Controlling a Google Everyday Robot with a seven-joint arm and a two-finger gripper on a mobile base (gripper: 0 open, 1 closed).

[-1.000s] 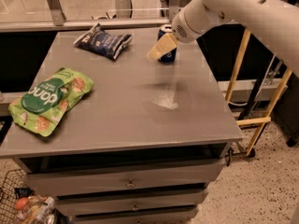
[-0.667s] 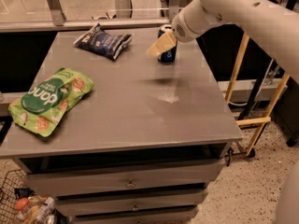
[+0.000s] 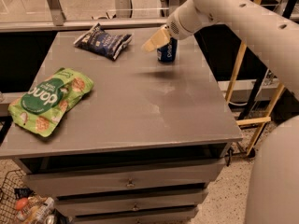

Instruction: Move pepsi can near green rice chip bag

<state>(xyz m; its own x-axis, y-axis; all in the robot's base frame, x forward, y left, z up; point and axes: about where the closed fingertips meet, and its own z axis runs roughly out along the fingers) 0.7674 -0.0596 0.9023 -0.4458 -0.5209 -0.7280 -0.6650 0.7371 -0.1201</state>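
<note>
The pepsi can (image 3: 167, 52) is a small dark blue can at the far right of the grey table (image 3: 140, 120). My gripper (image 3: 161, 43) is open around it from above and to the left, with a tan finger (image 3: 155, 40) across its upper part. The can stands on the tabletop, with a faint shadow below it. The green rice chip bag (image 3: 50, 99) lies flat near the table's left edge, well away from the can.
A dark blue crinkled chip bag (image 3: 103, 41) lies at the back of the table, left of the can. Drawers (image 3: 128, 183) run under the tabletop. A wire basket (image 3: 21, 206) with items sits on the floor at lower left. A wooden frame (image 3: 252, 120) stands to the right.
The gripper and its tan finger have shifted slightly up and to the left at the can. The can's shadow on the table has moved a little left. Both bags are unmoved.
</note>
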